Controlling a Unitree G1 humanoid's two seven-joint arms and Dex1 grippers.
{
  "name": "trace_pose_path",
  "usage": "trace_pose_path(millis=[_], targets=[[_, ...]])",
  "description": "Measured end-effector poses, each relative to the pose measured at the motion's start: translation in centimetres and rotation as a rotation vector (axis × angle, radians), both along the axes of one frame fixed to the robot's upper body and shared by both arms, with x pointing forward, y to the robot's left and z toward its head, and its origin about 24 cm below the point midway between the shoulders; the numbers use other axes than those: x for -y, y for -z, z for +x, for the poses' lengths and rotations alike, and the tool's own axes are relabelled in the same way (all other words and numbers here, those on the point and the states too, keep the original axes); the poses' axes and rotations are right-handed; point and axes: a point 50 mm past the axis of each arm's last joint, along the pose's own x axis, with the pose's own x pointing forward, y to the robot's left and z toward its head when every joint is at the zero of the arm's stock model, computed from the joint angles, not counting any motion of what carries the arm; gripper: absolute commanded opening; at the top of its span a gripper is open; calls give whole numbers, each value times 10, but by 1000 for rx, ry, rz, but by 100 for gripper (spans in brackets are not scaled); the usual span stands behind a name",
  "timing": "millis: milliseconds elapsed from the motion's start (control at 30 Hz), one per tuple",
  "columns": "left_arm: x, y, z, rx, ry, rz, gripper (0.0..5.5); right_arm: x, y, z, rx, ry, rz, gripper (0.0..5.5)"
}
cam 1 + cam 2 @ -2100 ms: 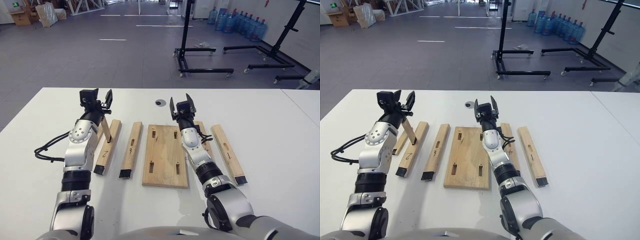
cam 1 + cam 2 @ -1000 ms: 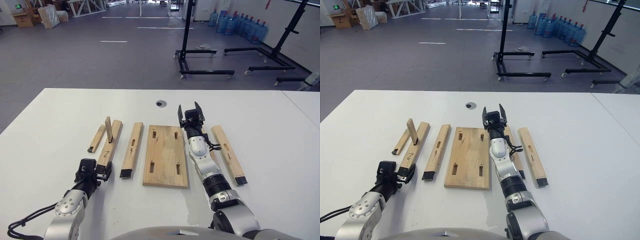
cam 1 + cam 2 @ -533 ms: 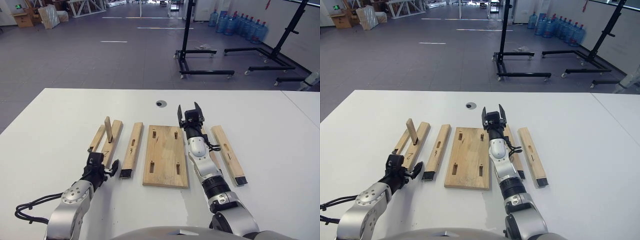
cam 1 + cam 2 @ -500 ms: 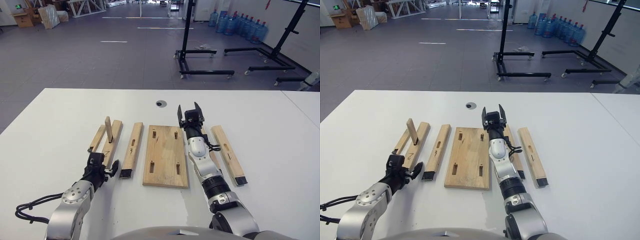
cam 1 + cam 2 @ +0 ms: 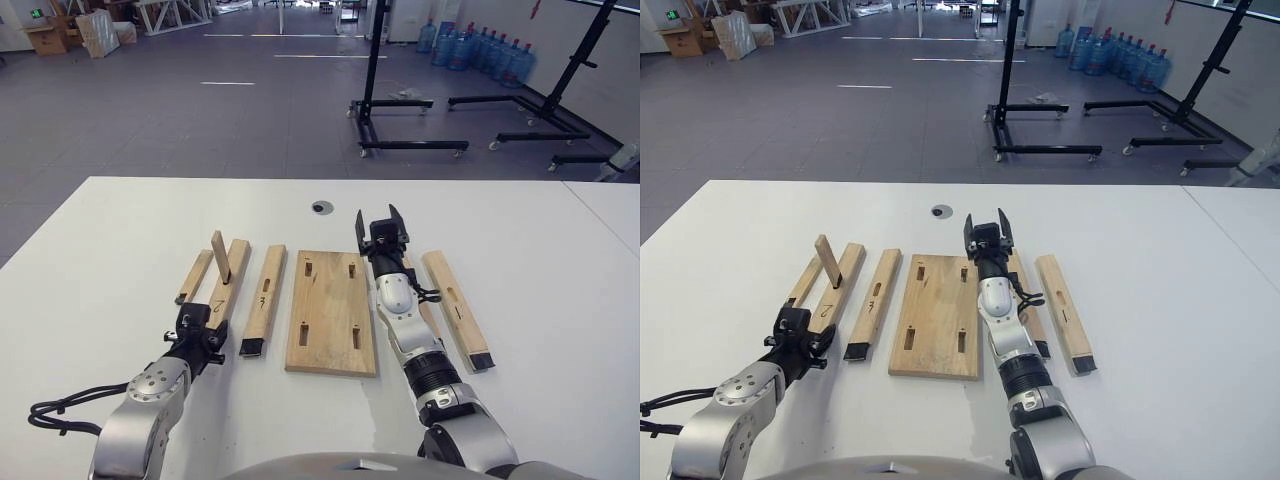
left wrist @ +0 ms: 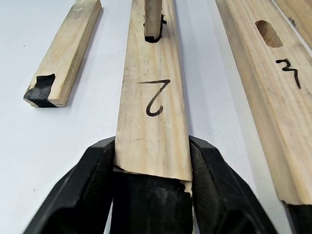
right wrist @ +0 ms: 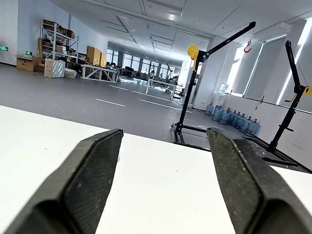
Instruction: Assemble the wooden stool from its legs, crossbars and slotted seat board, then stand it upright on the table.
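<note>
On the white table (image 5: pixel 100 250) the left gripper (image 5: pixel 203 322) clamps the black end of the leg (image 6: pixel 152 97) marked 2, the right gripper (image 5: pixel 381 222) hangs wide open and empty beside the seat board (image 5: pixel 330 310), and behind is a grey floor (image 5: pixel 200 110) with black stands (image 5: pixel 400 100).

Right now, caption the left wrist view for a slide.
Left gripper clasps leg 2; a crossbar stands in its slot.

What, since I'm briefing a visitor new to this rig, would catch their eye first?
Probably the short crossbar standing tilted in the slot of the leg marked 2, left of the slotted seat board, with the left pincer clamped on that leg's near end. Next, the right pincer, open, raised beside the board's far right corner.
</note>
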Motion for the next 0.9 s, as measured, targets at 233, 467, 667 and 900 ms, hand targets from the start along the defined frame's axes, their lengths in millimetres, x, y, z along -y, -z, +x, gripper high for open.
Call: trace_pose_path(millis=[233,467,667,900], targets=[[0,-10,11,113,-52,-30,201,1,2,0,-9,9,6,317],[-2,-36,40,406,-43,-70,201,3,5,1,-22,13,4,317],[6,-38,48,490,49,-235,201,4,-13,10,30,-97,84,317],[13,-33,49,459,229,-637,201,18,-42,12,-50,-667,684,389]])
